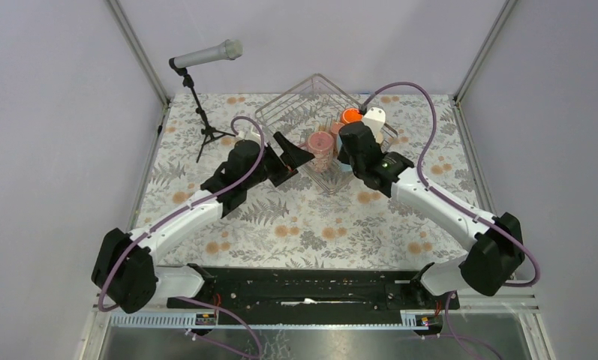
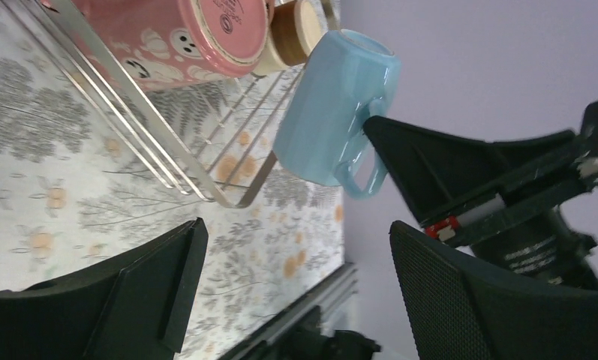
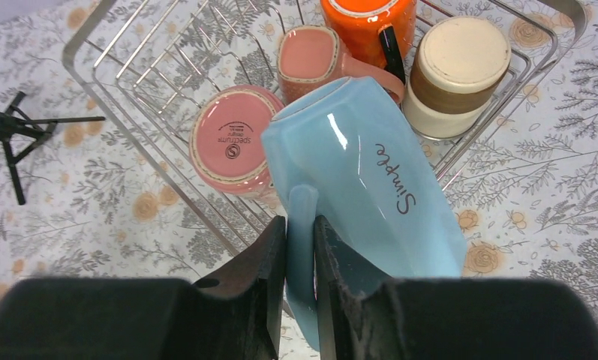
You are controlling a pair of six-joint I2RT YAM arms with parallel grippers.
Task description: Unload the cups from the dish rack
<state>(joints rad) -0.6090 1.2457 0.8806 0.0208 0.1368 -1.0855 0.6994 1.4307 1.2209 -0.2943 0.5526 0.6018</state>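
Right gripper: clenched on handle of light blue mug, 4 o'clock of upturned pink mug. Likely glazed ceramic: rigid, slick, breakable; handle-only hold may let body swing. Left gripper: released.

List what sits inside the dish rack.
Visible: orange mug, salmon mug, upside-down pink cup, cream-and-brown cup. The held blue mug covers the near corner of the rack.

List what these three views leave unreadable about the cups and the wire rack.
- Light blue glazed mug: top view, almost wholly hidden under the right end effector.
- Bright orange glazed mug: right wrist view, cut off by the top edge.
- Pink patterned ceramic cup: left wrist view, cut off by the top edge.
- Silvery wire dish rack: right wrist view, far side beyond the top edge.
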